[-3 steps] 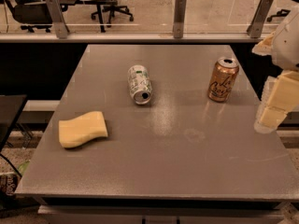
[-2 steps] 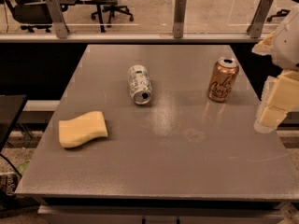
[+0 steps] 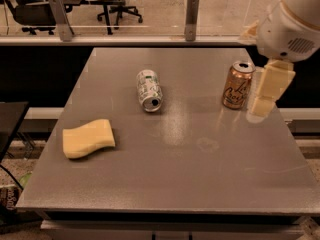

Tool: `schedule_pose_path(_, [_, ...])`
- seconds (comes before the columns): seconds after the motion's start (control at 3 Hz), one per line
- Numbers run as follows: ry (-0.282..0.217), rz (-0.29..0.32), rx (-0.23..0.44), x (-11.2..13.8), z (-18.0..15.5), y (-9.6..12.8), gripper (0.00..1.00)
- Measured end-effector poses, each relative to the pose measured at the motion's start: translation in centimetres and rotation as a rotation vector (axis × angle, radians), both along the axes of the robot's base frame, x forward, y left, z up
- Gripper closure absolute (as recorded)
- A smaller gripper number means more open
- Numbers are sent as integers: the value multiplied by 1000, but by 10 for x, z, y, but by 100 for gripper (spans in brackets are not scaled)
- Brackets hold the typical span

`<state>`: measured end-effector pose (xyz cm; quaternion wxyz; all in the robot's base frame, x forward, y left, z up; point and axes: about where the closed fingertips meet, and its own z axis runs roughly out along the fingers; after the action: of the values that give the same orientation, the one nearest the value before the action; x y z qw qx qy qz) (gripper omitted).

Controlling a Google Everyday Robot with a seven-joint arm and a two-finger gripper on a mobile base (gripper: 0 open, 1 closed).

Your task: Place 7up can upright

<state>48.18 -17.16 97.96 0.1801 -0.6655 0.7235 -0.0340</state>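
The 7up can, white and silver with green markings, lies on its side near the middle of the grey table, with its silver top facing the front. My gripper hangs at the right side of the table, just right of the copper-orange can, far from the 7up can. It holds nothing that I can see.
The copper-orange can with script lettering stands upright at the right. A yellow sponge lies at the front left. A rail with posts runs behind the table, with office chairs beyond it.
My gripper has moved left, closer to the copper-orange can. The cans and the sponge have not moved.
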Motion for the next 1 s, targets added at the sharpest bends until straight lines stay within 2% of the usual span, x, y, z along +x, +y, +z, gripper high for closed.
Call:
schedule_pose_path(0.33, [-16, 113, -3, 20, -2, 25, 0])
schedule_pose_path(0.67, [-28, 258, -3, 48, -12, 53, 0])
schedule_pose_path(1.0, [-51, 499, -16, 83, -34, 93, 0])
